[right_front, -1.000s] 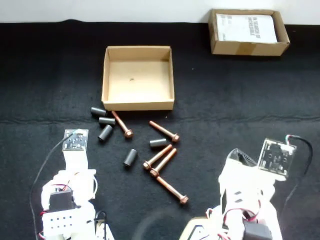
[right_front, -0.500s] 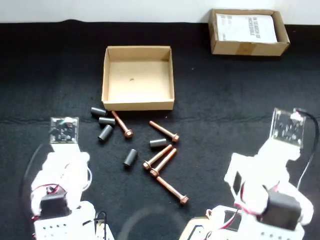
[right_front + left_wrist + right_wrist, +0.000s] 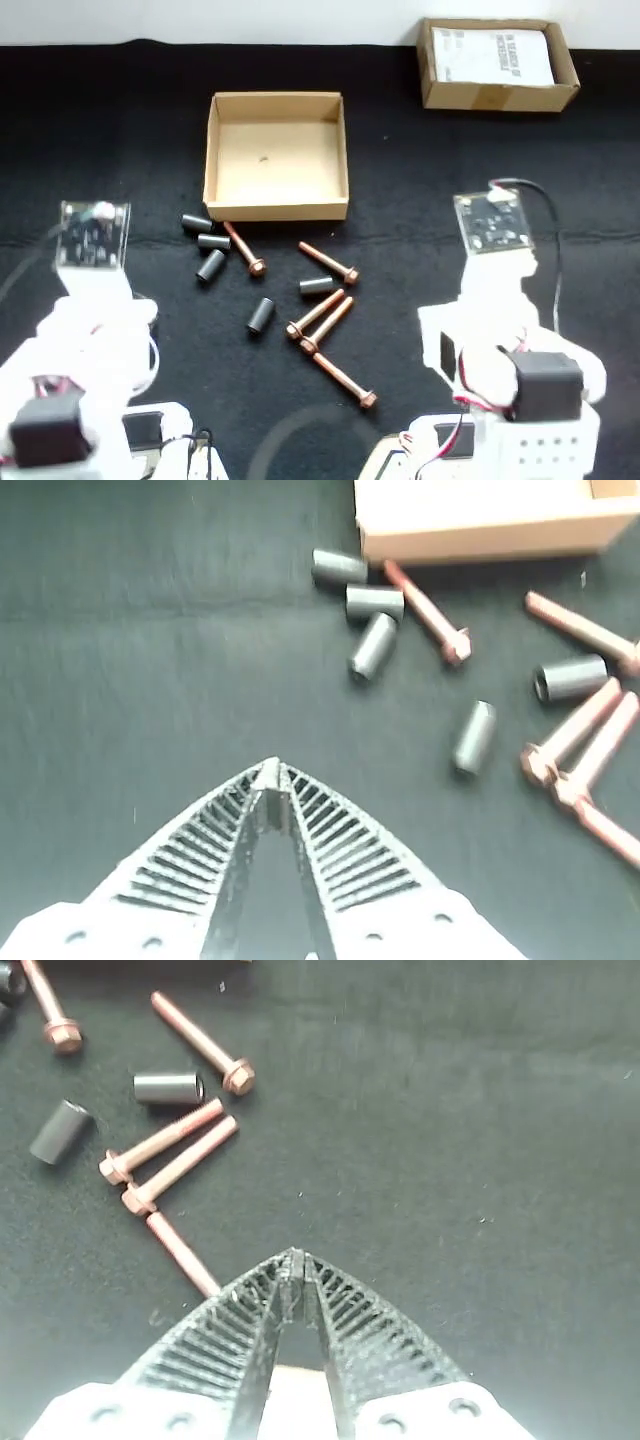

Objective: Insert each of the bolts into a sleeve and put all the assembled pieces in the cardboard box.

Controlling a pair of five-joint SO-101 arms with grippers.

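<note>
Several copper bolts (image 3: pixel 328 262) and several dark grey sleeves (image 3: pixel 261 315) lie loose on the black table, just in front of the open cardboard box (image 3: pixel 276 210), which holds nothing. My left gripper (image 3: pixel 270 772) is shut on nothing and hangs over bare cloth, short of the sleeves (image 3: pixel 373 645) and a bolt (image 3: pixel 428 613). My right gripper (image 3: pixel 295 1257) is also shut and holds nothing; the nearest bolt (image 3: pixel 182 1255) lies just beside its tips. In the high view the left arm (image 3: pixel 95 300) stands at the left of the pile and the right arm (image 3: pixel 495 290) at its right.
A second, smaller cardboard box (image 3: pixel 497 95) with a printed sheet in it sits at the far right corner. Black cloth covers the table up to a white wall at the back. Bare cloth lies around both arms.
The left arm has lifted; the left wrist swung outward to the left, the right wrist swung left toward the bolts. Bolts and sleeves have not moved.
</note>
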